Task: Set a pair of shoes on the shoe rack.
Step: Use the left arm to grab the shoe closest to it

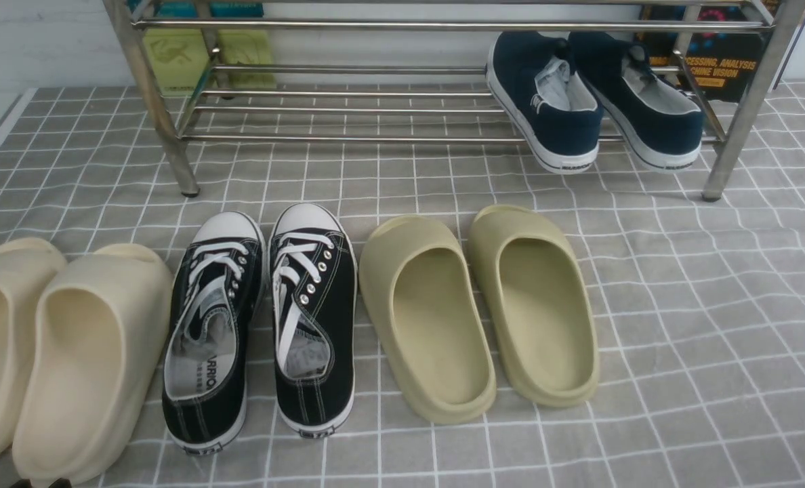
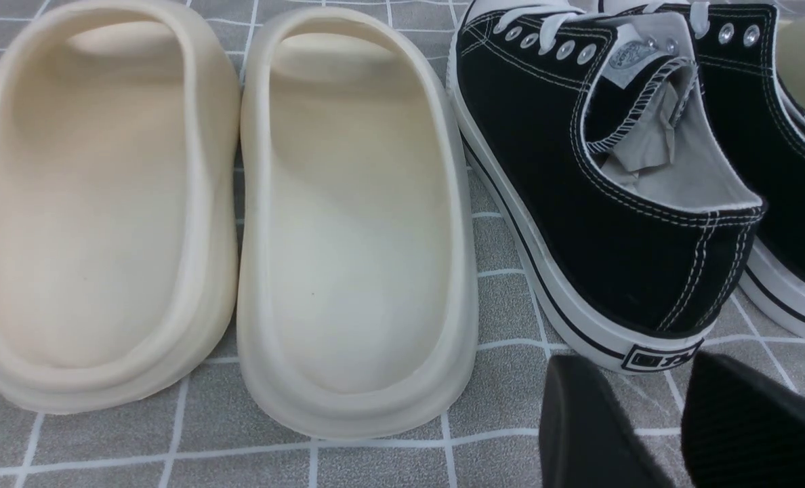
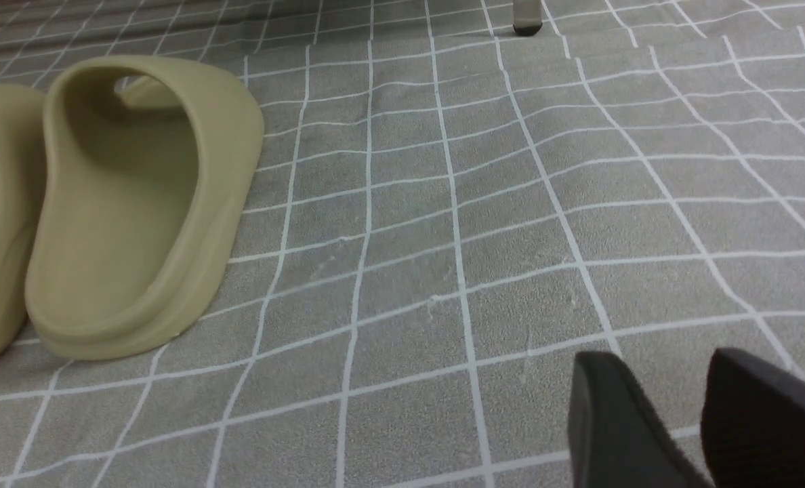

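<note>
Sneakers point(image 1: 313, 318) stand between beige slides point(image 1: 91, 359) and olive slides point(image 1: 429, 318)

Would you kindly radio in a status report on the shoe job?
Left gripper open, empty; right gripper likewise. Black sneakers on cloth, not racked. Navy slip-ons occupy rack's right end.

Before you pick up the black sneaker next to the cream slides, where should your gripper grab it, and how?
I'd come down from above onto the heel of the black sneaker, one finger inside the opening, one behind the heel. It sits flat on its sole with its heel toward me and its opening facing up, so that rim looks easiest to pinch.
</note>
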`<action>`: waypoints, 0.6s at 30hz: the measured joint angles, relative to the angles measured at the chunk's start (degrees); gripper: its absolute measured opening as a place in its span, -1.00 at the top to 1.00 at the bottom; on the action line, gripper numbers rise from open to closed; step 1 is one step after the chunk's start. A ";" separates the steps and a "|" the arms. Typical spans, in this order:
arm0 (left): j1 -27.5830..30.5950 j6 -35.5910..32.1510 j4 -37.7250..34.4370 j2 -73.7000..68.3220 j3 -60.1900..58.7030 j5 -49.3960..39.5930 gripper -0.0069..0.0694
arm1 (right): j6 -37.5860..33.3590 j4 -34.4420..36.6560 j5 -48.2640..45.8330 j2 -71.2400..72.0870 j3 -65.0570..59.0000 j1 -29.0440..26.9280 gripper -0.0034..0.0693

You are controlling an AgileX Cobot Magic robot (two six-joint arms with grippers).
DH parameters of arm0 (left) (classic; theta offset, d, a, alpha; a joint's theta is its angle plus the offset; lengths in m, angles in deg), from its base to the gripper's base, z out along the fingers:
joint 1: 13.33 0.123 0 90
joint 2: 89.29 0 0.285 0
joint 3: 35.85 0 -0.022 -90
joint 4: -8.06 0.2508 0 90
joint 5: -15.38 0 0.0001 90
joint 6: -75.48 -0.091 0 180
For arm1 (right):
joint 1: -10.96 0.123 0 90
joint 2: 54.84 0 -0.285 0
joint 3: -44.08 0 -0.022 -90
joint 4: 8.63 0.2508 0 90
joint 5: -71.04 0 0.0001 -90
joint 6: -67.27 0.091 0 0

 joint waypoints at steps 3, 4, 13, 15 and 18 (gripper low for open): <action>0.00 0.00 0.00 0.00 0.00 0.00 0.19 | 0.00 0.00 0.00 0.00 0.00 0.00 0.25; 0.00 0.00 0.00 0.00 0.00 0.00 0.19 | 0.00 0.00 0.00 0.00 0.00 0.00 0.25; 0.00 -0.06 0.37 0.00 0.00 6.27 0.19 | 0.00 0.00 0.00 0.00 0.00 0.00 0.25; 0.00 -0.06 0.56 0.00 0.00 11.35 0.19 | 0.00 0.00 0.00 0.00 0.00 0.00 0.25; 0.00 -0.06 0.77 0.00 0.00 20.17 0.19 | 0.00 0.00 0.00 0.00 0.00 0.00 0.25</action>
